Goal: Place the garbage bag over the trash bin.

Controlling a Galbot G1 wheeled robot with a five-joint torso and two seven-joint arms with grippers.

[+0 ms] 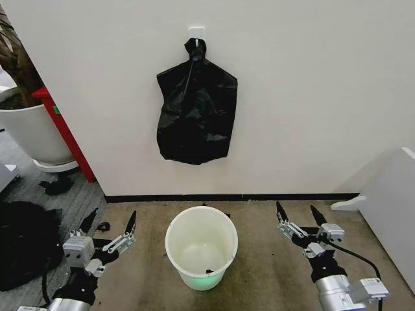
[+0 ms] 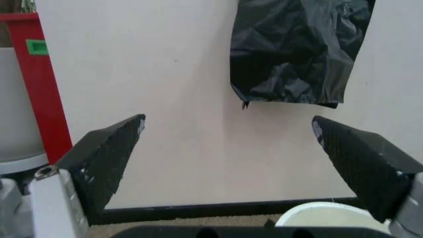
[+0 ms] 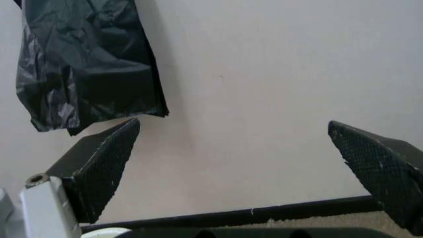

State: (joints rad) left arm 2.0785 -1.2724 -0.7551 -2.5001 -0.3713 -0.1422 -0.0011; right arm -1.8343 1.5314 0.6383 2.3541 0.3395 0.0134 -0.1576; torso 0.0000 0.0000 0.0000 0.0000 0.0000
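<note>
Our left gripper point(image 1: 110, 228) and right gripper point(image 1: 299, 216) wait with jaws wide apart beside the trash bin point(image 1: 201, 247), so we should reach up gently for the garbage bag point(image 1: 196, 113) hanging on the wall above it.

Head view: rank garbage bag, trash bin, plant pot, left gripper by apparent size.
1. garbage bag
2. trash bin, looks close to the bag
3. plant pot, cropped by the frame, so its rank is unsure
4. left gripper, smallest

Head high; wrists lower, wallward.
</note>
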